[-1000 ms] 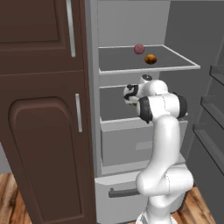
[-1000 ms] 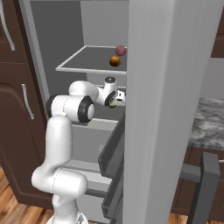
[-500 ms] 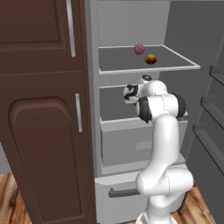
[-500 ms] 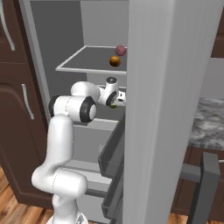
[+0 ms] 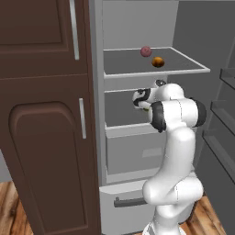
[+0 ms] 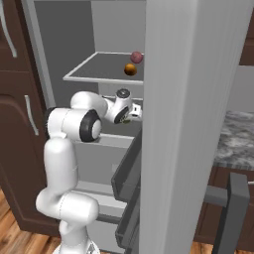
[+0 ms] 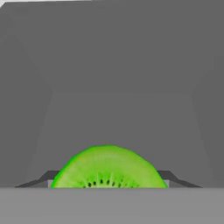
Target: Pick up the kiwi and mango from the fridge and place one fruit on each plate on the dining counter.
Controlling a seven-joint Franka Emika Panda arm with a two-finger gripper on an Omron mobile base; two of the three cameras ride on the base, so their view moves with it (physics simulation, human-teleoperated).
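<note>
With end effector [image 7: 108, 186] closed on kiwi [image 7: 108, 168] inside fridge [image 5: 137, 27], one shelf below mango [image 5: 158, 62]: first pick just secured. Mango untouched on upper fridge shelf beside red-pink ball [image 5: 146, 51]. Both placements on table plates not yet done.

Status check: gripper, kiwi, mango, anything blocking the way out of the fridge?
Gripper shut on kiwi, middle shelf. Mango on upper shelf beside a red-pink ball. Nothing seen in the way.

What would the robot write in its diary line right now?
phase: grasping | gripper: shut on kiwi | place: fridge middle shelf | mango: upper shelf, untouched
</note>
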